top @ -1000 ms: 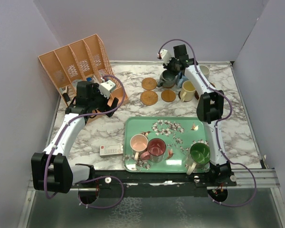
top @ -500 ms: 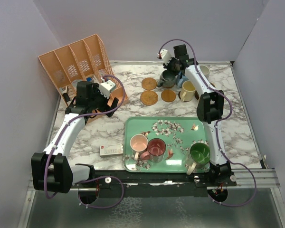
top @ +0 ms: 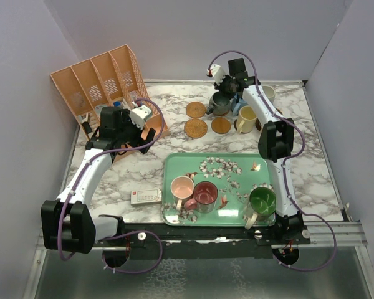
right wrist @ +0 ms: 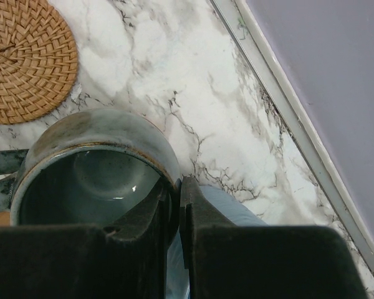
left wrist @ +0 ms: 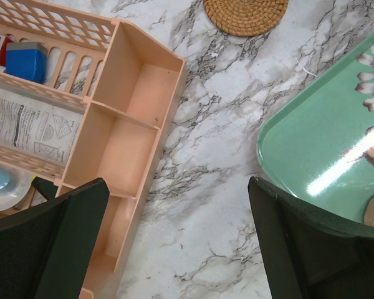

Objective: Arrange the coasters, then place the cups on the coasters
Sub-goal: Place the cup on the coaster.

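We found the right gripper (right wrist: 177, 202) clenched on the rim of the grey mug (right wrist: 93, 165), one finger inside the wall and one outside. From above, this mug (top: 221, 103) stood at the far middle of the surface (top: 131, 174), just right of a coaster (top: 196, 110). We could not tell whether its base touched the surface. Two other coasters (top: 195, 129) (top: 220, 126) lay side by side just nearer, apart from each other. A cream mug (top: 246, 118) stood right of them, partly behind the right arm.

The left gripper (left wrist: 177, 187) was released, jaws wide and grasping nothing, above bare surface between the orange rack (left wrist: 131, 124) on the left and the green tray (left wrist: 311, 131) on the right.

On the tray's near part we noted a pink mug (top: 182, 187) touching a red mug (top: 206, 194), with a green mug (top: 262, 200) apart at the right.
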Controlling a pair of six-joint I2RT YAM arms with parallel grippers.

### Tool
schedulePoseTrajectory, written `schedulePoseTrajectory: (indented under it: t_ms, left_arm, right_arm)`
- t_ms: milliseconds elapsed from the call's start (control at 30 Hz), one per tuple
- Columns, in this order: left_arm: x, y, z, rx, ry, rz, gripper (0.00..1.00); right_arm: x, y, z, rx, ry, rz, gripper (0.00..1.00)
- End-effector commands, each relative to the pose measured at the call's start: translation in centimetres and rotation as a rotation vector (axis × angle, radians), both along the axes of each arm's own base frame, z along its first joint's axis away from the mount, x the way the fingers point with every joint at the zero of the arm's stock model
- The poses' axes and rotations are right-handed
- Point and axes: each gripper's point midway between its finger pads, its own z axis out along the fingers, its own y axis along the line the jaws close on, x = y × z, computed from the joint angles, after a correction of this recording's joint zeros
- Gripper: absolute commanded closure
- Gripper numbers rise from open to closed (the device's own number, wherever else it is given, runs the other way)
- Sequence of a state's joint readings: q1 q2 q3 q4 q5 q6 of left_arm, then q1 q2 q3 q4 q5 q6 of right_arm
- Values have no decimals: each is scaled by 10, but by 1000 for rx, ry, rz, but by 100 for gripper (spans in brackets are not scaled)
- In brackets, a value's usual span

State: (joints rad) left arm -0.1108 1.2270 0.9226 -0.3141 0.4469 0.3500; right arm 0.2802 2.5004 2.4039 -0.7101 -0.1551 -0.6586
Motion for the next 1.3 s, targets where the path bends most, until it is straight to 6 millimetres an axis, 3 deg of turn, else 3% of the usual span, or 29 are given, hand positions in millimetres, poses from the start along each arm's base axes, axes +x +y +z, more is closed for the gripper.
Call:
schedulePoseTrajectory:
  t_ms: [0, 767, 1267]
  left_arm:
    - [-1, -4, 5, -25, -20, -25, 1]
    - [-1, -4, 4, -23, -17, -25, 1]
    - [-1, -4, 0, -17, -9, -28, 1]
  right_arm:
    - [7, 7, 80, 81, -148, 15, 99]
    - [6, 0, 50, 25, -102, 12, 99]
    - [8, -3, 31, -3, -81, 9, 93]
